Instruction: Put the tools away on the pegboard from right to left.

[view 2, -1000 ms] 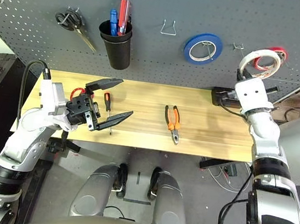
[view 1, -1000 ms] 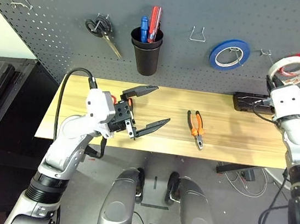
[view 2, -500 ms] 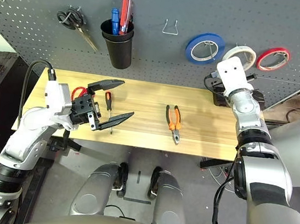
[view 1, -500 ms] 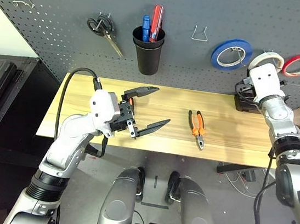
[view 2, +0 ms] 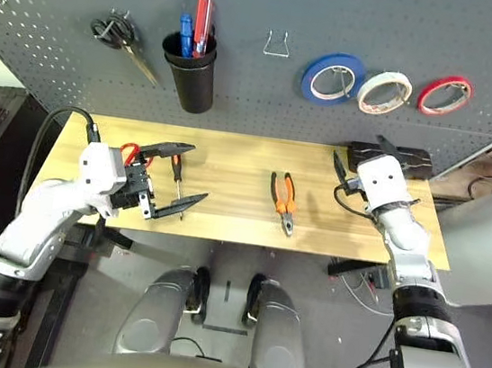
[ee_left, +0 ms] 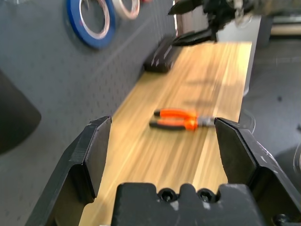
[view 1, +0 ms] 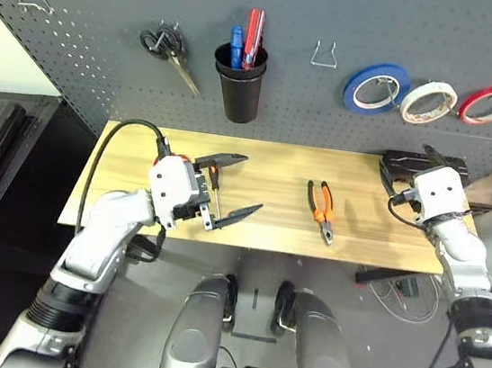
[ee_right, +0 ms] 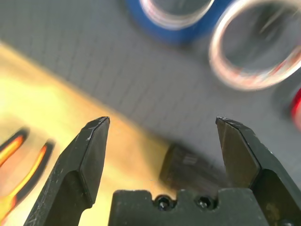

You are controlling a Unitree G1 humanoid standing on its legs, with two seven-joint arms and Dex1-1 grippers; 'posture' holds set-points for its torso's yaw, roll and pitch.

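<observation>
your white tape (view 1: 427, 103) hangs on the pegboard (view 1: 85, 27), between the blue tape (view 1: 376, 87) and the red tape (view 1: 487, 105), touching neither gripper. your right gripper (view 2: 355, 160) is well above the right end of the table (view 1: 267, 164), just in front of a black box (view 1: 403, 164) at the foot of the board; its fingers are spread wide with nothing between them, as your right wrist view shows plainly.

the pliers (view 1: 320, 210) lie flat on the table a little right of centre, orange handles toward the board, jaws toward the front edge. nothing touches them.

your left gripper (view 1: 233, 185) sits over the left part of the table, pointing toward the pliers, fingers spread wide and empty. the screwdriver (view 2: 175, 178) lies on the wood between those fingers as seen from above; you cannot tell whether a finger touches it. the red scissors (view 2: 128, 152) peek out just behind that gripper's body, mostly hidden by it.

on the board, the black scissors (view 1: 165, 52) hang at the left, then the black cup (view 1: 239, 83) holding a blue-handled and a red-handled tool, then a bare wire hook (view 1: 325, 55) just left of the blue tape. another bare hook (view 1: 34, 3) sits far left.
</observation>
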